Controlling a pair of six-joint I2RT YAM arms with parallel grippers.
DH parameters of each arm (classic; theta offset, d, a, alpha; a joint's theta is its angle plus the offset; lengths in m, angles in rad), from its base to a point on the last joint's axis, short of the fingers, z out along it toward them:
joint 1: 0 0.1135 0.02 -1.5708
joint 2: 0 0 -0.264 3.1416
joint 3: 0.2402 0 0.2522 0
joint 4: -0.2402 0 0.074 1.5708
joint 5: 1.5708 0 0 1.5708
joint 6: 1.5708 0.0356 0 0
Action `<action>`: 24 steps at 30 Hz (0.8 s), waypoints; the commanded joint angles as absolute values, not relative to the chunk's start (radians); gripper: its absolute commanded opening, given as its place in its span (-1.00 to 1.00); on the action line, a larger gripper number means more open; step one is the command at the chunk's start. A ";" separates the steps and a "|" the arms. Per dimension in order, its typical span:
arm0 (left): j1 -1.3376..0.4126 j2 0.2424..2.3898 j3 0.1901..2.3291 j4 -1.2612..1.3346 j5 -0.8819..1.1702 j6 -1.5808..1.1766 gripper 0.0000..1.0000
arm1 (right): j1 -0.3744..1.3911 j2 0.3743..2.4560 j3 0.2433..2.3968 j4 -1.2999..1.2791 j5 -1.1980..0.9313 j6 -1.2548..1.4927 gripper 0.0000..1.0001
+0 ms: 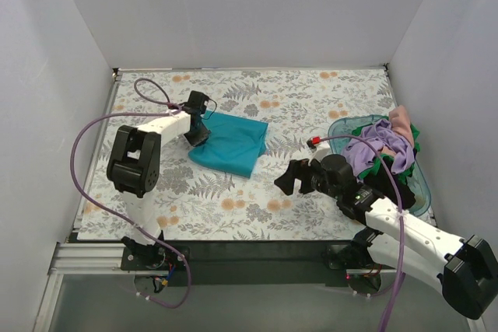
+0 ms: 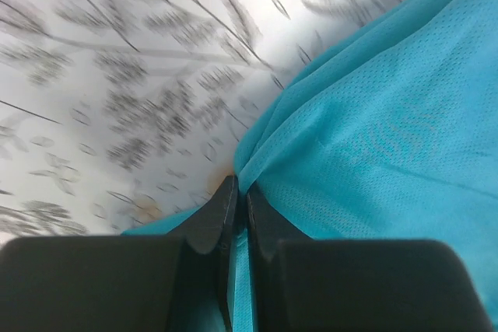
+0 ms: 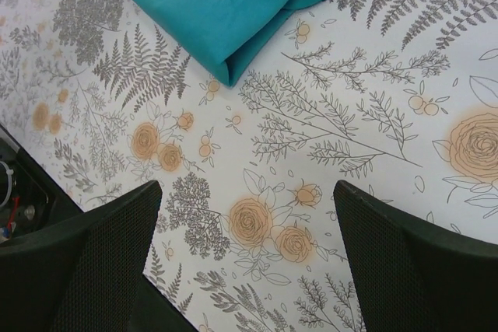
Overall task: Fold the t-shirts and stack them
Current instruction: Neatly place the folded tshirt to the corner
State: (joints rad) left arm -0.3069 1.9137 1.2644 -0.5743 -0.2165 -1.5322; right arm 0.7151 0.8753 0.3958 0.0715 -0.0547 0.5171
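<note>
A teal t-shirt [image 1: 230, 144] lies folded on the floral table, left of centre. My left gripper [image 1: 196, 137] is at its left edge, shut on a pinch of the teal fabric [image 2: 373, 138]; the cloth runs between the closed fingertips [image 2: 224, 200]. My right gripper [image 1: 293, 178] is open and empty, held above bare table to the right of the shirt. The shirt's folded corner shows at the top of the right wrist view [image 3: 233, 5]. More shirts, purple, green and pink [image 1: 385, 149], are piled in a teal basket [image 1: 420, 188] at the right.
White walls close the table at the back and both sides. The table's near edge and a dark rail [image 1: 257, 250] run along the bottom. A purple cable [image 1: 93, 126] loops over the left arm.
</note>
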 commanded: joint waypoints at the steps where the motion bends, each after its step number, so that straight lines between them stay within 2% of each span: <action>1: -0.296 1.960 1.322 -0.745 -0.500 -1.488 -1.00 | 0.719 0.856 0.385 0.120 -0.005 0.494 0.97; 11: -0.213 2.009 1.419 -0.815 -0.715 -1.448 -1.00 | 0.718 0.914 0.405 0.121 0.063 0.459 0.97; 16: -0.158 2.031 1.459 -0.787 -0.695 -1.416 -1.00 | 0.707 0.945 0.411 0.124 0.087 0.451 0.97; 20: -0.091 2.098 1.598 -0.811 -0.624 -1.422 -1.00 | 0.687 0.986 0.423 0.127 0.101 0.454 0.97; 24: -0.051 2.200 1.748 -0.873 -0.647 -1.433 -1.00 | 0.669 1.023 0.433 0.133 0.107 0.449 0.97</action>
